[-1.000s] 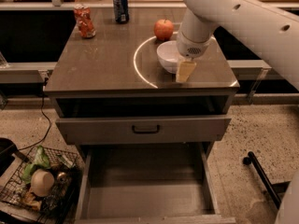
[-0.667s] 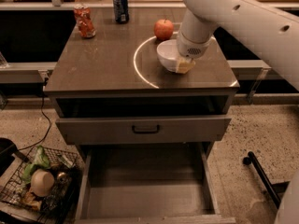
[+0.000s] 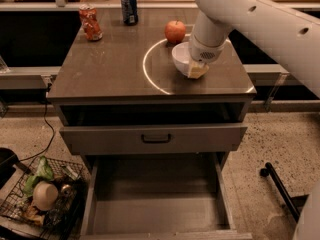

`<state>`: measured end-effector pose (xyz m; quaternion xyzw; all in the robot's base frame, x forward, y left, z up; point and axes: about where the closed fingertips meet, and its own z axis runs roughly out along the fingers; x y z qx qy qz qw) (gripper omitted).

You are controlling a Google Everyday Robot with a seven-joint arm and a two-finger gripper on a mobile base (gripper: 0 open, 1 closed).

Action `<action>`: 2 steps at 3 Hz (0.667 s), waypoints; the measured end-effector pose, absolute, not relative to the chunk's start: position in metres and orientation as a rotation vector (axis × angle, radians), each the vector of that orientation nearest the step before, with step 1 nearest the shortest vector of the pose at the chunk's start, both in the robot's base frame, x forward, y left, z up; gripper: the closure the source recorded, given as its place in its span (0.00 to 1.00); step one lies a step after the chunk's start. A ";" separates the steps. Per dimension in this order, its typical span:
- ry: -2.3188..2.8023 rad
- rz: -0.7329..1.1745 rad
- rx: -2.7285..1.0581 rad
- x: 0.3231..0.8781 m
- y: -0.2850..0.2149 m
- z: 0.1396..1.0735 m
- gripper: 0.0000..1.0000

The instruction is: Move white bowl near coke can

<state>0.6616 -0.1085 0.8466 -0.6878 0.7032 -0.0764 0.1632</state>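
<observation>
The white bowl (image 3: 181,57) sits on the brown tabletop, right of the middle and just in front of a red apple (image 3: 175,31). My gripper (image 3: 196,69) hangs from the white arm over the bowl's right rim and is shut on that rim; a cream finger (image 3: 197,71) shows against the bowl's outer wall. The coke can (image 3: 90,22), red-orange with a silver top, stands at the far left corner of the table, well apart from the bowl.
A dark blue can (image 3: 129,7) stands at the back edge, right of the coke can. A pale ring (image 3: 150,79) is marked on the tabletop. Below the tabletop (image 3: 100,74), the bottom drawer (image 3: 155,204) is pulled open. A wire basket (image 3: 40,194) of items stands on the floor at left.
The gripper has drawn in against the bowl's right rim, its cream finger moving up and left. The bowl has shifted slightly right; the apple and cans have stayed where they were.
</observation>
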 end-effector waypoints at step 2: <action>1.914 -0.358 -2.018 0.689 -0.099 0.879 1.00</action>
